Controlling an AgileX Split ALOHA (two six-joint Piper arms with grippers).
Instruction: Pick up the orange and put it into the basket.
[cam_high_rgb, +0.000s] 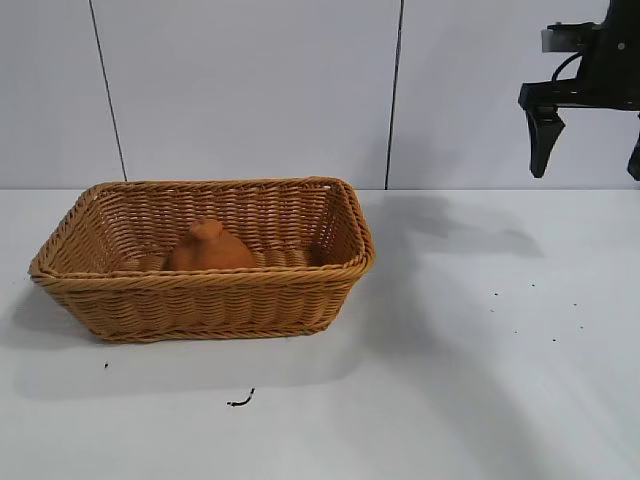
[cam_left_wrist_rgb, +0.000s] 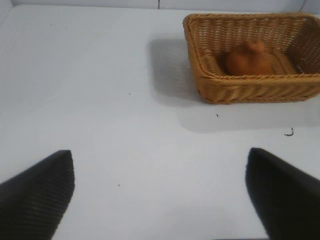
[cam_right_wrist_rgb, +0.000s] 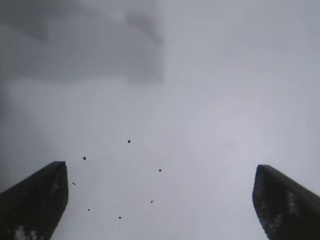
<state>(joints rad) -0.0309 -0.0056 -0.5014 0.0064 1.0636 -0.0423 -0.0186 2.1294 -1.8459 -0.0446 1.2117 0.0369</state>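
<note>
Sitting inside one basket (cam_high_rgb: 205, 300): one orange (cam_high_rgb: 210, 248).

A white table (cam_high_rgb: 480, 400) carries scattered dark specks (cam_high_rgb: 553, 340) and a small black curl (cam_high_rgb: 240, 401).

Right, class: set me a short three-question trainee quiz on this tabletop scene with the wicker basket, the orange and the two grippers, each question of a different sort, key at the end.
1. True or false: the dull-orange, lumpy orange lies on the white table beside the tan rectangular wicker basket.
2. The black right gripper is: A) shut on the orange, B) open and empty, high to the right of the basket, C) inside the basket.
3. Fill in: the left gripper, seen in the left wrist view, is ____ and holds nothing.

Key: 1 false, it sits in the basket; 2 B; 3 open.
</note>
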